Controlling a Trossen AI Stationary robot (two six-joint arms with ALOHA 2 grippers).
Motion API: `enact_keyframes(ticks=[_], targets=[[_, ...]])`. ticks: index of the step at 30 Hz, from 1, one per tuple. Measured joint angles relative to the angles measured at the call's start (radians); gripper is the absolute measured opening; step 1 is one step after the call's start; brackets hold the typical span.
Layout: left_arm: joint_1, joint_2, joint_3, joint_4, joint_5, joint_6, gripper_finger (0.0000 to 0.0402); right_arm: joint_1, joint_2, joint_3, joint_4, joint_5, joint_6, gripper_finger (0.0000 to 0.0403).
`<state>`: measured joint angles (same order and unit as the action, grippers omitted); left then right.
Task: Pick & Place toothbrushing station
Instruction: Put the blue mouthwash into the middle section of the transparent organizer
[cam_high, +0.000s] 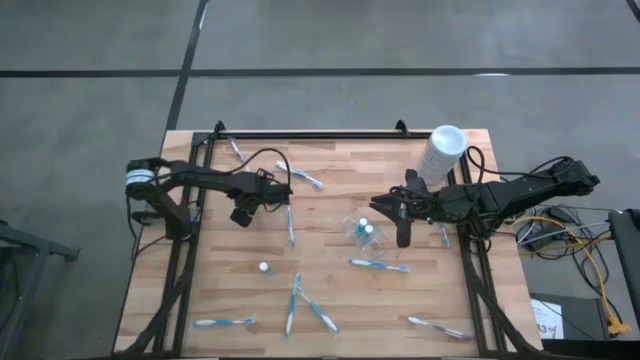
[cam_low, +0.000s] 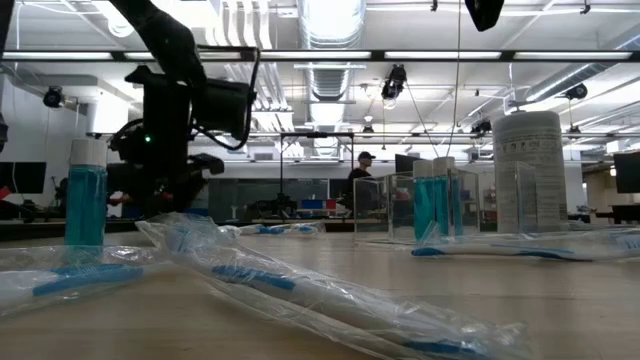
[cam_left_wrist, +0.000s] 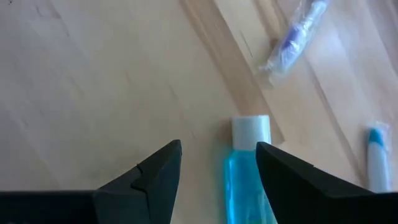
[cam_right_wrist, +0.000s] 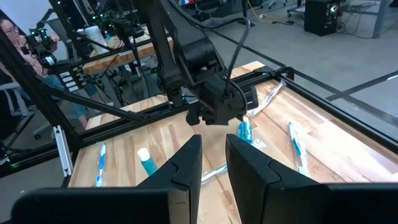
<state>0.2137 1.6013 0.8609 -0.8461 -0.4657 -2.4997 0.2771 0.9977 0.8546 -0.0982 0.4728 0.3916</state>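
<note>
A small blue tube (cam_left_wrist: 244, 177) with a white cap (cam_left_wrist: 251, 127) lies on the wood between the fingers of my open left gripper (cam_left_wrist: 219, 144), which slants down over it at the table's middle left (cam_high: 278, 196). I cannot see the fingers touching it. The right wrist view shows this tube (cam_right_wrist: 244, 130) under the left gripper. Another tube (cam_high: 263, 268) stands upright nearer the front. The clear box (cam_high: 362, 230) rests on the table with tubes inside. My right gripper (cam_high: 380, 206) hangs high beside the box, its fingers (cam_right_wrist: 214, 142) a narrow gap apart, holding nothing.
Wrapped blue-and-white toothbrushes lie scattered: one (cam_high: 290, 225) beside the left gripper, one (cam_high: 378, 265) near the box, others along the front (cam_high: 225, 321) (cam_high: 437, 326). A tall white cylinder (cam_high: 440, 152) stands at the far right corner. Black frame rails (cam_high: 300, 135) border the table.
</note>
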Motion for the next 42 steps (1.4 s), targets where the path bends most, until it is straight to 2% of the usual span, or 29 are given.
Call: enact_keyframes(ticks=[11,42], targets=[[0.014,0.007,0.003,0.022,-0.110,-0.014,0.0213,0.000,0.000,0.000,0.000,0.000,0.000,0.0068],[0.045,0.088,0.003,0.075,-0.084,0.018,0.0205,0.000,0.000,0.000,0.000,0.000,0.000,0.0068]])
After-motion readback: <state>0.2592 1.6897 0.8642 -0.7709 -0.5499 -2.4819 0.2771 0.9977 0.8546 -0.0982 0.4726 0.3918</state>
